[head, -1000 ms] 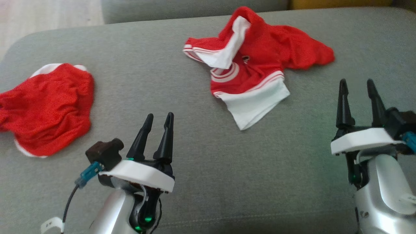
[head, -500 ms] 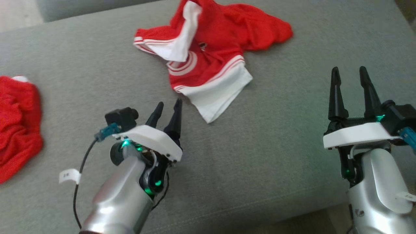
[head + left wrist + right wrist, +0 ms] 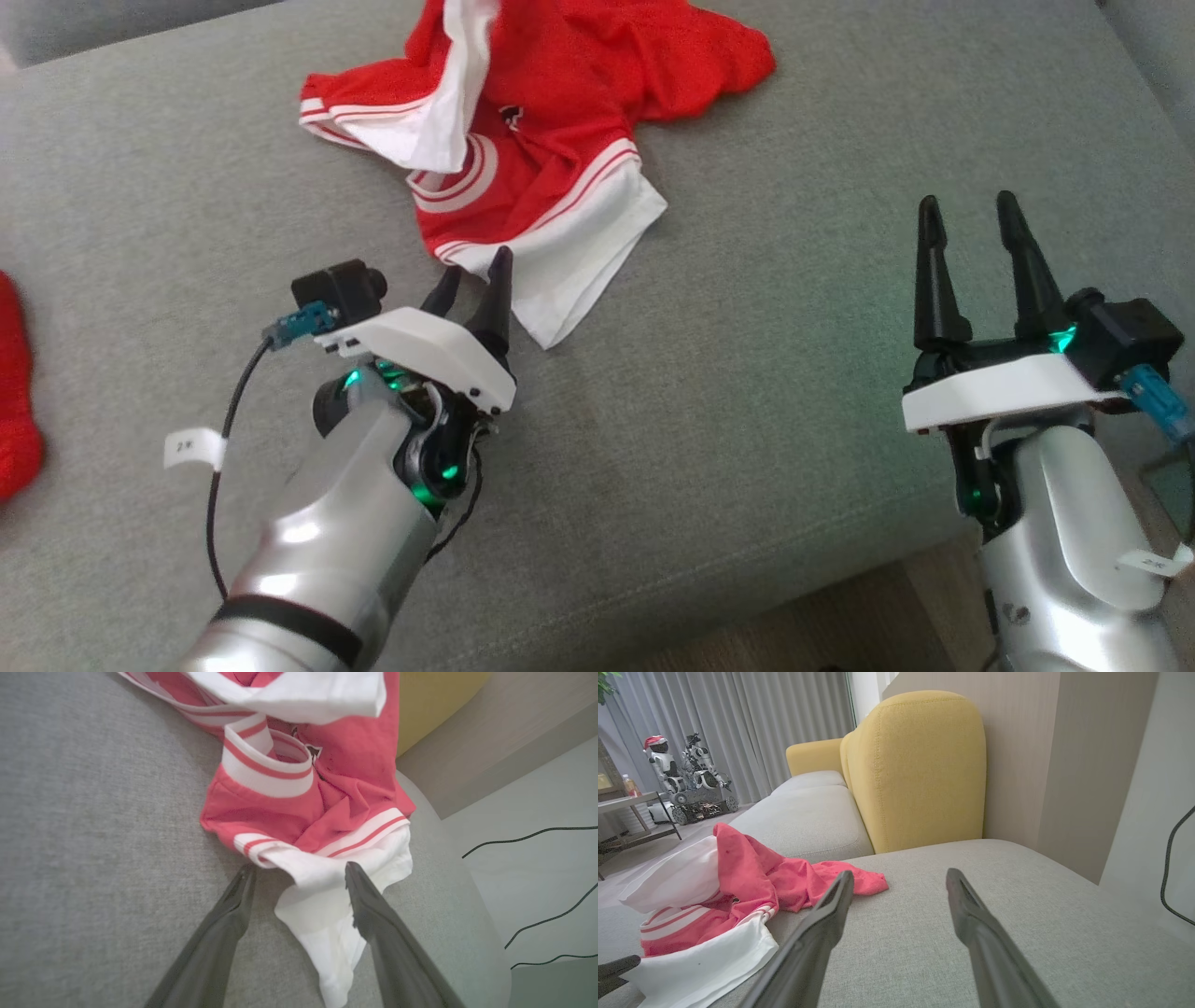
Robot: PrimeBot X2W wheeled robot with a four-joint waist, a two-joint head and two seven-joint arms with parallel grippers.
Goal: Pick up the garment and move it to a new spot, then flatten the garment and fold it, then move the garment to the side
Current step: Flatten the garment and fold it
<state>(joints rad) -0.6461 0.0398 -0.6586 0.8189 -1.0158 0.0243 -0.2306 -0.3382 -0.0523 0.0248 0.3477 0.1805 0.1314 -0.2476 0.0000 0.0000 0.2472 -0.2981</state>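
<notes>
Left gripper (image 3: 474, 280) parted, straddling garment (image 3: 541, 121) hem

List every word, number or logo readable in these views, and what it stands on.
None can be read for certain.
Small white paper tag on the thin black cable: dark marks, too blurred.
Small white tag on the silver right forearm: too small.
Small dark emblem on the red-and-white mesh jersey: no letters legible.
</notes>
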